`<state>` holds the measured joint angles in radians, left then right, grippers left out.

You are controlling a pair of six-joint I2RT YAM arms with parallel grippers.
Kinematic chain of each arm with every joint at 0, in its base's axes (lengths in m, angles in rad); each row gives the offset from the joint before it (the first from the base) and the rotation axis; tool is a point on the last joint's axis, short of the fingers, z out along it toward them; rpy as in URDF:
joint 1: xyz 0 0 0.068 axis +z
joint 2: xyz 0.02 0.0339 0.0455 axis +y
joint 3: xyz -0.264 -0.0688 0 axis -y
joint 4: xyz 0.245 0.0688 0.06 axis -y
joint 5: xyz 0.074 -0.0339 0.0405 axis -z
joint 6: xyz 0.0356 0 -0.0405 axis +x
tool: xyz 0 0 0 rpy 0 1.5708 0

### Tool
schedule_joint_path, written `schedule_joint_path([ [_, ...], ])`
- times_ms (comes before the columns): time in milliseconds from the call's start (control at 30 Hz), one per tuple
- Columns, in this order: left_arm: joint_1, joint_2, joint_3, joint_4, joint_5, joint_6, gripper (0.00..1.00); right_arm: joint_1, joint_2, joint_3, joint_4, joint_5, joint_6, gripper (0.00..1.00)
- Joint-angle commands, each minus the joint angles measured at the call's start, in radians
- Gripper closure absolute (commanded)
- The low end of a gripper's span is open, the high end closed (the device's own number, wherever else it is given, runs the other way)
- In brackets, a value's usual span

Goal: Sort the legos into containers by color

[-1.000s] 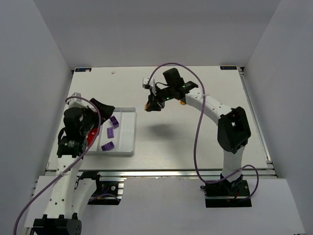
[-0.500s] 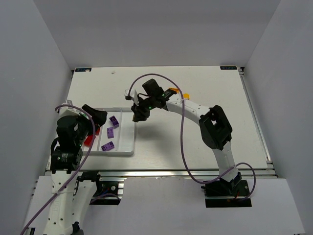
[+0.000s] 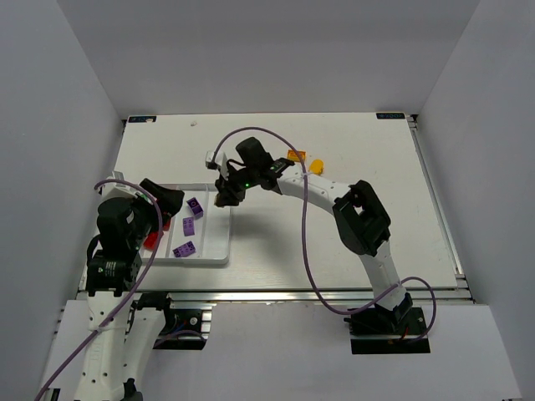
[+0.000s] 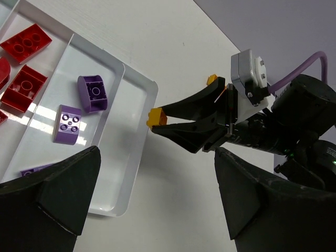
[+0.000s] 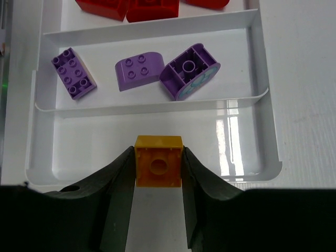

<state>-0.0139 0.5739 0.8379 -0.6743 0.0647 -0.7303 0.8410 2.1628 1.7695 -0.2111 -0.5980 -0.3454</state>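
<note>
The right gripper (image 3: 224, 199) is clamped on one held orange brick (image 5: 158, 168), which hangs over the rim of the empty outer compartment of the white tray (image 5: 268, 131). It has slid slightly left toward the tray in the last half second. The right wrist view shows all three purple bricks (image 5: 137, 74) clearly in the next compartment, with three red bricks (image 5: 152, 9) cut off beyond. The left gripper (image 3: 170, 199) hovers spread wide, holding nothing. Only the top view shows one loose orange brick (image 3: 295, 155) and one yellow brick (image 3: 317, 166) on the bench (image 3: 376, 217).
</note>
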Motion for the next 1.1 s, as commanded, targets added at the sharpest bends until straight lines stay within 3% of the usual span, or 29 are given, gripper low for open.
schedule_joint_path([
  [0,0.005,-0.005,-0.005,0.018,0.027,-0.023,0.02,0.012,0.022,-0.015,0.131,-0.026,0.055,0.91],
  [67,0.005,-0.003,-0.003,0.022,0.035,-0.034,0.02,0.013,0.029,-0.024,0.160,-0.023,0.082,0.84],
  [267,0.005,-0.008,-0.022,0.042,0.063,-0.090,0.02,0.012,0.038,-0.044,0.230,0.007,0.091,0.45],
  [500,0.005,0.017,-0.066,0.113,0.132,-0.124,0.04,-0.003,0.022,-0.019,0.213,-0.002,0.098,0.35],
  [667,0.005,0.108,-0.095,0.222,0.228,-0.136,0.21,-0.049,-0.036,0.001,0.158,-0.014,0.106,0.36],
  [733,0.003,0.145,-0.100,0.266,0.257,-0.136,0.31,-0.075,-0.069,-0.016,0.141,-0.014,0.106,0.44],
  [767,0.002,0.182,-0.103,0.280,0.265,-0.135,0.46,-0.112,-0.101,-0.028,0.128,-0.026,0.109,0.57],
  [833,-0.001,0.222,-0.105,0.321,0.276,-0.133,0.59,-0.155,-0.130,-0.056,0.107,-0.039,0.108,0.74],
  [867,-0.014,0.242,-0.102,0.337,0.280,-0.132,0.64,-0.199,-0.155,-0.062,0.092,-0.034,0.103,0.87],
  [900,-0.024,0.289,-0.096,0.350,0.280,-0.130,0.71,-0.221,-0.165,-0.067,0.058,-0.022,0.097,0.92],
  [967,-0.076,0.340,-0.077,0.378,0.253,-0.121,0.71,-0.278,-0.184,-0.070,0.020,0.062,0.088,0.92],
  [1033,-0.154,0.427,-0.031,0.393,0.219,-0.103,0.65,-0.325,-0.181,-0.053,-0.042,0.206,0.086,0.80],
  [1067,-0.187,0.461,-0.011,0.394,0.178,-0.095,0.60,-0.335,-0.176,-0.045,-0.060,0.269,0.095,0.68],
])
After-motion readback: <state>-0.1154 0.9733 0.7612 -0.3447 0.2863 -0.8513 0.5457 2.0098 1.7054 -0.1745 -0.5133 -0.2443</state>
